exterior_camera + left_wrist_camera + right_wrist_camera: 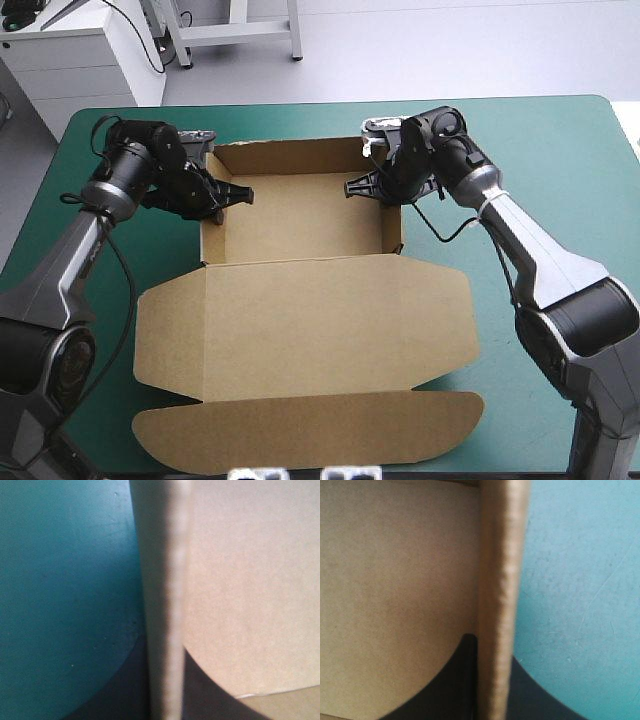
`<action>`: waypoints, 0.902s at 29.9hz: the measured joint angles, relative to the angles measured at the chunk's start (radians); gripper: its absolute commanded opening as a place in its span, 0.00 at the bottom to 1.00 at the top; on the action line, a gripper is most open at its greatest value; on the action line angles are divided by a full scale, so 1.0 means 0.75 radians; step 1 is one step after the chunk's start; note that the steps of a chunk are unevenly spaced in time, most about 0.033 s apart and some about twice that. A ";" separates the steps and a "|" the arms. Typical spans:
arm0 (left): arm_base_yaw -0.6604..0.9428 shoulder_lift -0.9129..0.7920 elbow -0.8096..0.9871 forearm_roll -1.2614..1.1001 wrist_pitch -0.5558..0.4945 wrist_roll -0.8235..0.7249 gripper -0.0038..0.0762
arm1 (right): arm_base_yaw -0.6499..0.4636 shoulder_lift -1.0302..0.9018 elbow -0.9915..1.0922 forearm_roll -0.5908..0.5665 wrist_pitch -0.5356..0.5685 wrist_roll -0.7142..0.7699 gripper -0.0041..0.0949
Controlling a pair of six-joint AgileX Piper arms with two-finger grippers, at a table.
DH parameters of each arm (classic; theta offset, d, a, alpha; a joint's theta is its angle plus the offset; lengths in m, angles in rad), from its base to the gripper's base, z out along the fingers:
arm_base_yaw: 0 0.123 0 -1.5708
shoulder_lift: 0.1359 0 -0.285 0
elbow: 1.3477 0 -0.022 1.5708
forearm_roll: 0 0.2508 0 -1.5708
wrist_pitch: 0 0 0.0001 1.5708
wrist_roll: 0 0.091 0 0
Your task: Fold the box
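Looking down from the high view, you have the brown box (300, 232) standing as an open tray on the teal-green cover (560, 160). It sits a little toward 12 o'clock from the table's middle. Its far wall (290, 156) and both side walls are raised. The lid (300, 325) lies flat and runs from the tray's near edge toward 6 o'clock. The lid's rounded front flap (300, 432) reaches close to the near edge of the table.

Your left gripper (224, 197) is at the tray's 9 o'clock side, clamped on the left wall (207, 235) about midway along it. One black finger is inside the tray and the other outside. The left wrist view agrees. The wall's edge (167, 605) runs straight away from the camera between the two fingers (115, 697), which are all but closed on it. The tray's brown inner face is on one side of that edge and the cover (65, 580) on the other.

Your right gripper (382, 187) mirrors this at the 3 o'clock side, pinching the right wall (399, 222), also about midway along it. One finger points inward over the tray floor. In the right wrist view the wall's edge (500, 605) sits upright between the fingers (445, 692), which are nearly closed on it. Brown board shows on the inner side and the cover (580, 580) on the outer side.

Both arms reach in from the near corners, at 7 and 5 o'clock, and pass beside the flat lid.
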 measured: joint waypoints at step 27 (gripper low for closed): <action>-0.103 0.219 -0.013 0.057 0.012 0.026 0.17 | -0.014 0.094 0.100 -0.036 0.035 0.025 0.31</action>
